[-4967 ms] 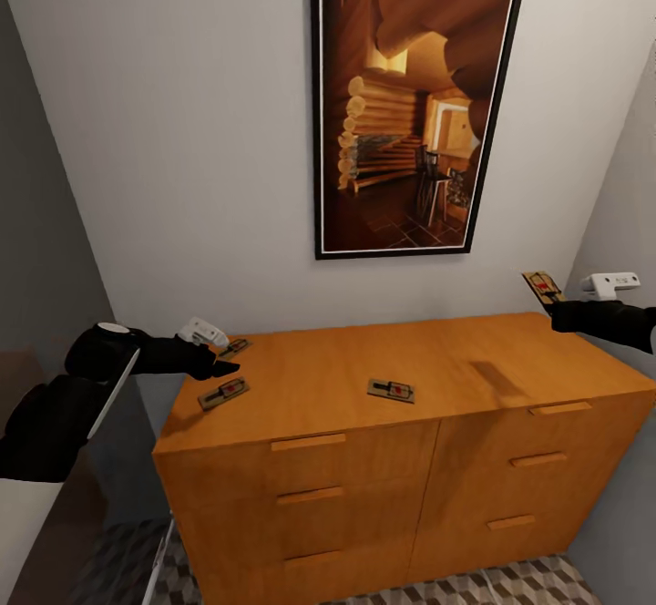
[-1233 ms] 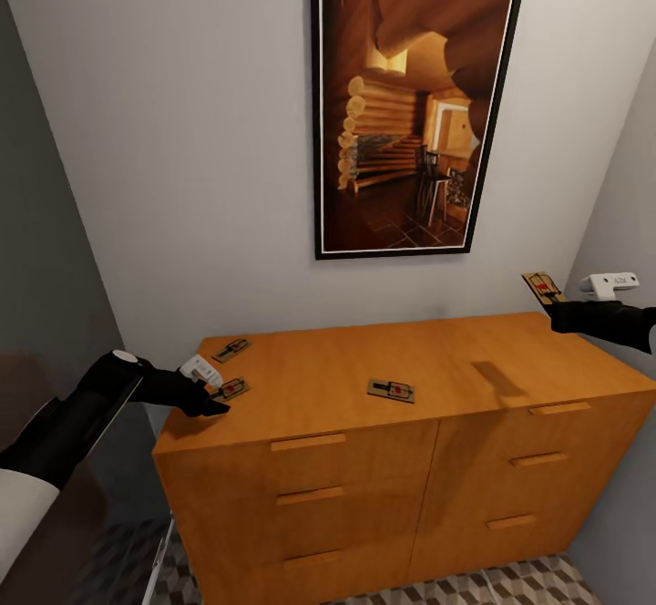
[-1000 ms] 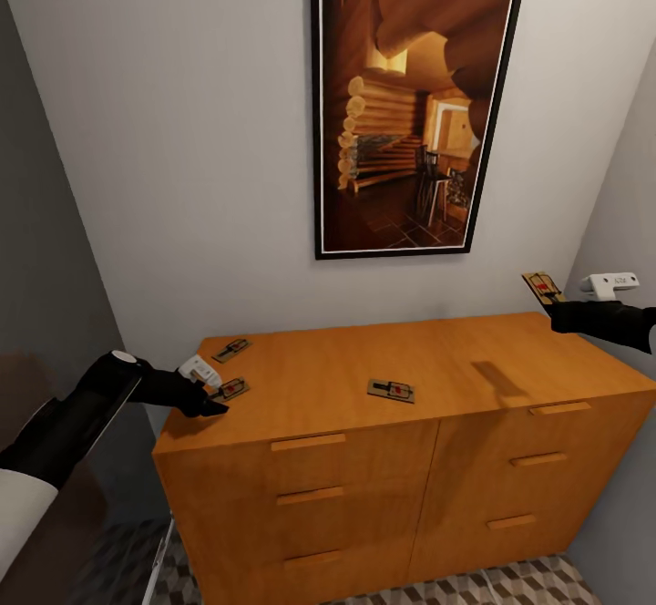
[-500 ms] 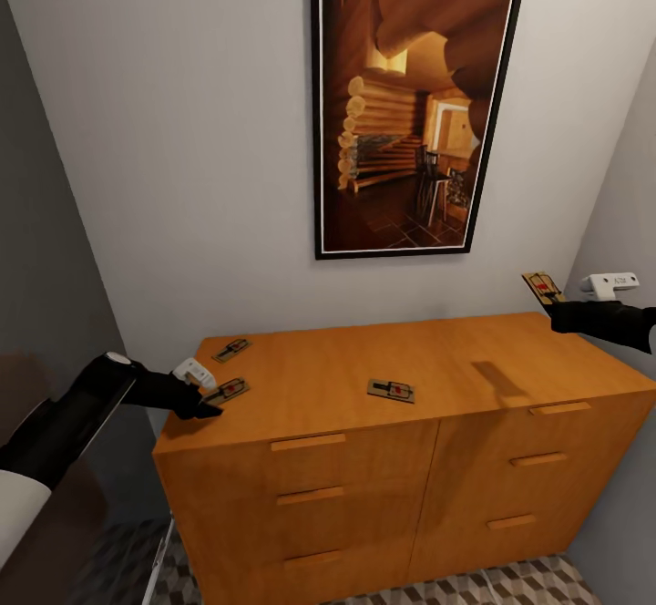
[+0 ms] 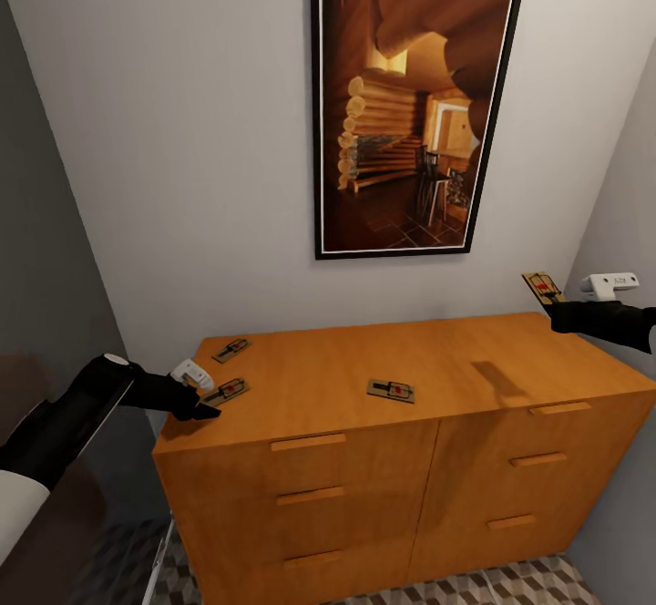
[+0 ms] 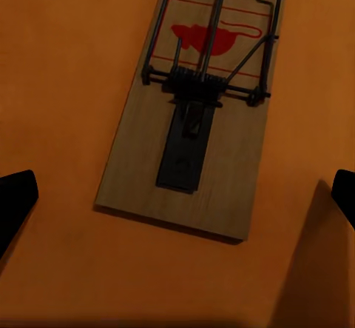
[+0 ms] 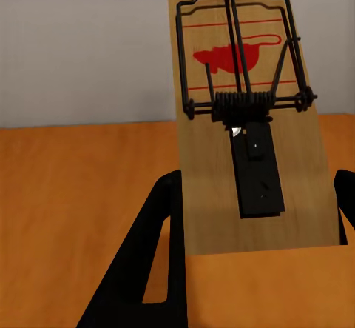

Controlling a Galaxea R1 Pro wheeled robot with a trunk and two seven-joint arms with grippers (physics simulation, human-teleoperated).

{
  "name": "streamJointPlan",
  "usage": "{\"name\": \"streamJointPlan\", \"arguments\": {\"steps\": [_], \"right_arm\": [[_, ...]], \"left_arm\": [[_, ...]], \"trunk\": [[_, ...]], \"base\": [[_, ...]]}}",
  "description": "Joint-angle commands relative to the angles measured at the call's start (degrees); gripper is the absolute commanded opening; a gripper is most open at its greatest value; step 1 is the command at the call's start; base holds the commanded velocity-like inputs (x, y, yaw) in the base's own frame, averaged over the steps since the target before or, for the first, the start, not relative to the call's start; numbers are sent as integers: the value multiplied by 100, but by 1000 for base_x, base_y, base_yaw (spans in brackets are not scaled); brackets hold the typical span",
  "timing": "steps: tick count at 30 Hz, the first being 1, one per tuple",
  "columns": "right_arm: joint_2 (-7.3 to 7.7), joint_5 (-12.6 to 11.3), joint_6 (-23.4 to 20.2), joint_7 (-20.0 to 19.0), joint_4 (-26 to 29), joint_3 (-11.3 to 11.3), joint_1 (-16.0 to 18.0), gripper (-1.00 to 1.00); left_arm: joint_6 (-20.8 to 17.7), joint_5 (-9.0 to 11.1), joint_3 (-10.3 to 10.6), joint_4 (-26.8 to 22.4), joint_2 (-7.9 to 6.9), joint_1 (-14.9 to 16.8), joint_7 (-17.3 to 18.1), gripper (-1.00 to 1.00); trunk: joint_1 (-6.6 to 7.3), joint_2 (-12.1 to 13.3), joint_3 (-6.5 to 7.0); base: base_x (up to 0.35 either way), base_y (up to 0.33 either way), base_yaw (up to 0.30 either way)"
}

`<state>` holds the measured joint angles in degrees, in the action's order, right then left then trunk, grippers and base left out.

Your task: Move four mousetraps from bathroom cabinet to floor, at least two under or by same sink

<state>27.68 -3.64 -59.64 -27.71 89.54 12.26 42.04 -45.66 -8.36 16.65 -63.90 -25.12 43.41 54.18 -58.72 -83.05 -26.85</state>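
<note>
**Second mousetrap lined up on the cabinet's left end**

My left gripper was spread open astride a mousetrap lying flat on the cabinet; my right gripper gripped another trap. The board looked light, stiff and thin: I judged its long edges best, clear of the wire.

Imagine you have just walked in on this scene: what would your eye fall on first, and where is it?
First, the tall black-framed picture of a log interior on the pale wall above the wide orange-brown wooden cabinet. Next, the small tan wooden mousetrap with red print held up in the right gripper over the cabinet's right end. Three more flat mousetraps lie on the cabinet top, the left gripper open by one near its left edge.
</note>
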Motion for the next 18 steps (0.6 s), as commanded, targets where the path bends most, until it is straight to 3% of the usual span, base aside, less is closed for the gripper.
{"name": "streamJointPlan", "arguments": {"steps": [1,18], "right_arm": [[1,-40,-36,11,2,4,6,-100],[1,-40,-36,11,2,4,6,-100]], "left_arm": [[6,-126,4,274,-2,1,47,100],[10,-159,-24,308,1,0,41,100]], "trunk": [[-1,-3,-8],[-1,-3,-8]], "base": [[0,0,0],[0,0,0]]}}
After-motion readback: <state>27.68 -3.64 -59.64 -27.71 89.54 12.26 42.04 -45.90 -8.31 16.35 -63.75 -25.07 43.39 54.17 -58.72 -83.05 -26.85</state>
